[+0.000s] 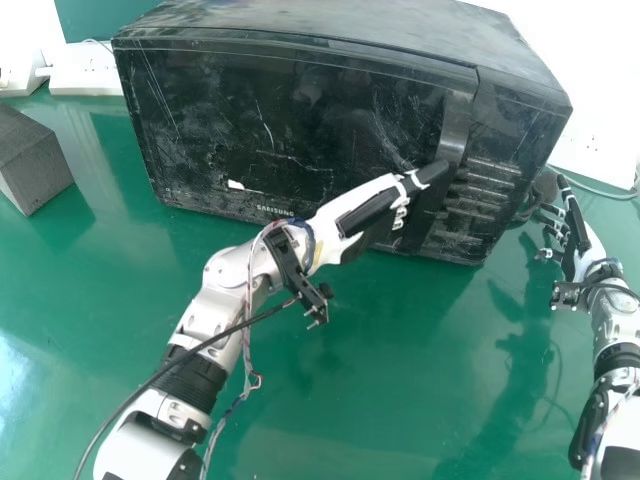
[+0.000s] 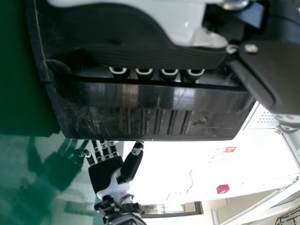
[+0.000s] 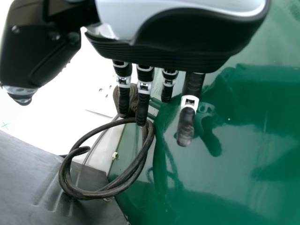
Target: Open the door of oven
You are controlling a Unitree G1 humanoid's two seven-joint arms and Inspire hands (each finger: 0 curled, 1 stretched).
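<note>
The black oven (image 1: 350,22) stood on the green desk (image 1: 370,400), toward the far side, its front facing the robot. Its door (image 1: 270,120), scratched and with a small pale mark low on its left part, appeared closed, roughly in line with the ribbed panel (image 1: 485,200) on the right of the front. The curved handle (image 1: 456,125) ran up and down the right edge of the door, just beside that panel.

The left robot hand (image 1: 370,212) was at the handle, coming in from the left and near side. It was clamped on the handle: the thumb lay across the front, while the fingers (image 2: 169,74) reached into the dark gap behind, where their ends were hidden.

The right robot hand (image 1: 588,252) was beside the oven's right side, above the desk. Its fingers (image 3: 142,110) were apart and nearly straight, the thumb held away from them. A loop of black cable (image 3: 126,180) lay near that hand, by the side of the oven; whether the fingers touched it could not be told.

To the left of the oven, well apart from both hands, a grey block (image 1: 25,150) rested on the desk. Beyond it, at the far left, was a white power strip (image 1: 85,70).
</note>
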